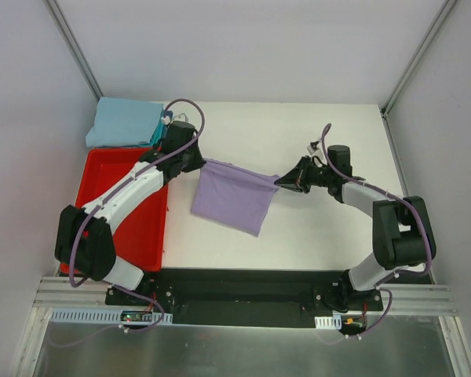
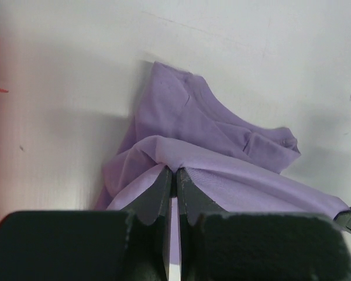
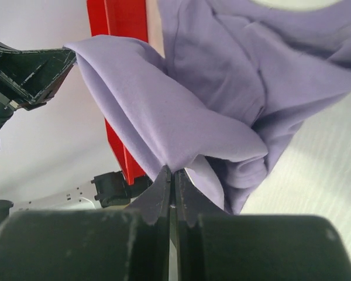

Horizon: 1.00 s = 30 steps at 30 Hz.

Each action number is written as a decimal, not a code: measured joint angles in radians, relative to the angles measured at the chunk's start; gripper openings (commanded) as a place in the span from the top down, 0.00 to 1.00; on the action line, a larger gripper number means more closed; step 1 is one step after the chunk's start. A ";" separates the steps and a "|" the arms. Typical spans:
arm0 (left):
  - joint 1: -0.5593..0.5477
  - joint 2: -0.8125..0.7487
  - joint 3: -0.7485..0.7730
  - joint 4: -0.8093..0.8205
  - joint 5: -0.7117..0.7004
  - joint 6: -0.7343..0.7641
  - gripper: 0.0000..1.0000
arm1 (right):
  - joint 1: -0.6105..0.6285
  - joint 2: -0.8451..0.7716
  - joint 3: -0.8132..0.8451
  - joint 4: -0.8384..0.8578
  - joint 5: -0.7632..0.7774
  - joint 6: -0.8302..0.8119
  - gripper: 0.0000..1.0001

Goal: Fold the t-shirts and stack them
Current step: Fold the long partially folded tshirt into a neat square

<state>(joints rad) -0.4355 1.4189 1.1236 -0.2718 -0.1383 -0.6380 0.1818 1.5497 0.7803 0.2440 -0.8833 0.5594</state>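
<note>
A lavender-purple t-shirt [image 1: 234, 196] hangs above the table between my two grippers, its top edge stretched taut and its lower part drooping toward the table. My left gripper [image 1: 202, 162] is shut on the shirt's left corner; in the left wrist view the cloth [image 2: 210, 146] bunches at the closed fingertips of the left gripper [image 2: 175, 172]. My right gripper [image 1: 279, 181] is shut on the right corner, and in the right wrist view the lavender cloth [image 3: 181, 117] drapes from the closed tips of the right gripper [image 3: 174, 172]. Folded light blue and teal t-shirts [image 1: 125, 123] lie stacked at the back left.
A red plastic bin [image 1: 153, 232] sits at the left of the table, under my left arm, and shows as a red wall [image 3: 120, 23] in the right wrist view. White walls enclose the table at the back and sides.
</note>
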 measured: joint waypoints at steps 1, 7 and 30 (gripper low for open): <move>0.006 0.036 0.021 0.003 0.005 0.001 1.00 | -0.006 0.019 0.010 0.006 0.001 0.001 1.00; 0.035 0.236 0.148 0.005 0.043 0.013 1.00 | -0.041 0.171 0.079 0.036 0.003 0.010 1.00; 0.145 0.576 0.420 0.011 0.216 0.110 0.01 | -0.096 0.343 0.325 -0.160 0.191 -0.125 0.04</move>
<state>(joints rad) -0.2909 1.9949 1.5436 -0.2604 0.0780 -0.5282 0.0856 1.8927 1.1053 0.0841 -0.6922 0.4347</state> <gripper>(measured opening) 0.966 0.694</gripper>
